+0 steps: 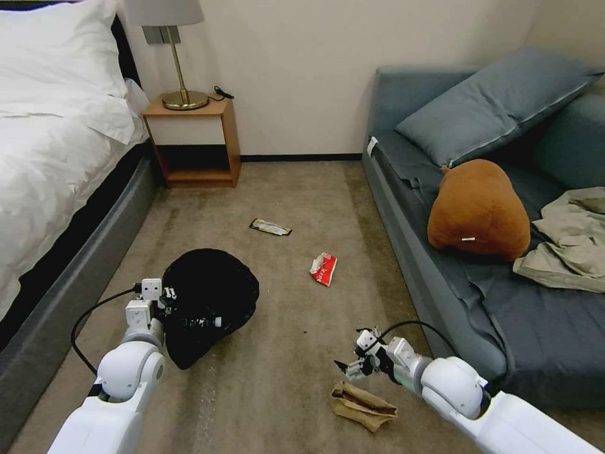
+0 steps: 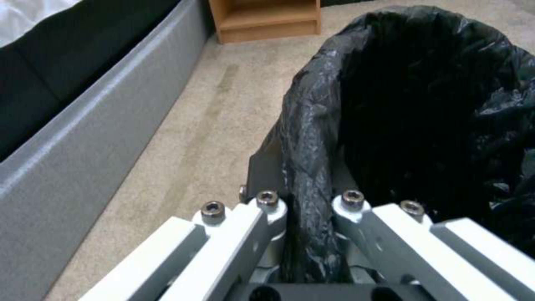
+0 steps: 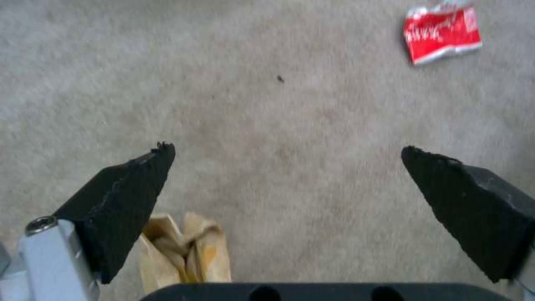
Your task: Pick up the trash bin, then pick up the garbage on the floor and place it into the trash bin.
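The black trash bin [image 1: 211, 296], lined with a crinkly black bag [image 2: 424, 104], hangs tilted at my left front. My left gripper [image 1: 179, 315] is shut on the bin's bagged rim [image 2: 309, 200]. Three pieces of garbage lie on the carpet. Crumpled brown paper [image 1: 363, 403] sits just below my right gripper [image 1: 346, 369] and pokes out beside one finger [image 3: 184, 251]. A red-white packet [image 1: 323, 268] [image 3: 443, 35] lies farther ahead, and a pale flat wrapper [image 1: 270, 227] lies beyond it. My right gripper [image 3: 287, 154] hovers open over bare carpet with nothing between its fingers.
A bed [image 1: 57, 189] runs along the left, with a wooden nightstand [image 1: 195, 142] and lamp [image 1: 179, 63] at the back wall. A grey sofa [image 1: 441, 277] on the right holds a pillow, a brown plush toy [image 1: 479, 211] and olive clothing [image 1: 567, 243]. Open carpet lies between.
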Robot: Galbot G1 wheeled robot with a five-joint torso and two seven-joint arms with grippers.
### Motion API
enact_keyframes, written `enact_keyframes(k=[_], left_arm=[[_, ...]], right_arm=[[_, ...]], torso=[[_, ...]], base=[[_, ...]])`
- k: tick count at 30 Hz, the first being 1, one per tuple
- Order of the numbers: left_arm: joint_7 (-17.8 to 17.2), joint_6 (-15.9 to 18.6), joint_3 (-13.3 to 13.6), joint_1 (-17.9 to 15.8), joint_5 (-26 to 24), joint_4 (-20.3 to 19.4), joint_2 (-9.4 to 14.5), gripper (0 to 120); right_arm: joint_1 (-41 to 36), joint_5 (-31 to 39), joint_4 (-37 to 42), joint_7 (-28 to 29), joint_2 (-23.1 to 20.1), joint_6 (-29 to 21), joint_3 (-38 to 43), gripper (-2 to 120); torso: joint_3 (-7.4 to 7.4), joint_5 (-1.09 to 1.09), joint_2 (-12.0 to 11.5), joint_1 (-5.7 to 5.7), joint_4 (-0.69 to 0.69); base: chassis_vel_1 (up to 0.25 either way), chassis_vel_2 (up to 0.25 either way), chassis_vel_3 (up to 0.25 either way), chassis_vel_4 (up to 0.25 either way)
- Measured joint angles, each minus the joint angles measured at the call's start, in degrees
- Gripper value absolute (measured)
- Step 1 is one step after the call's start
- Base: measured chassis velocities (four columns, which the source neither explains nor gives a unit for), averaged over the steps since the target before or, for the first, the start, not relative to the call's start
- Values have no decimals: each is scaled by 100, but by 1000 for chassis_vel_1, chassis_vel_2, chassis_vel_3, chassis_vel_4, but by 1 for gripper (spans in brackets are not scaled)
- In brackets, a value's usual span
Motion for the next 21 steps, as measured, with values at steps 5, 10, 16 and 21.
enact_keyframes(k=[5,10,16,21], left_arm=[[6,-4,17,15,19,-4,-23,4],[22,-36,54,28,47,22,-34,4],[58,-125,60,104,116,105,-84,4],[83,-230,55,217,179,139,-98,4]], right_arm=[[-320,-347,-338,-52,170,119,197,100],[-669,-607,-632,-75,332,277,347,100],[-721,-735,-908,-76,446,396,348,100],[-708,-777,-1107,-77,550,435,357,100]], torso=[[0,0,-1,0,0],[0,1,-1,0,-1],[1,0,-1,0,0],[0,3,-1,0,0]], base=[[0,0,0,0],[0,0,0,0],[0,0,0,0],[0,0,0,0]])
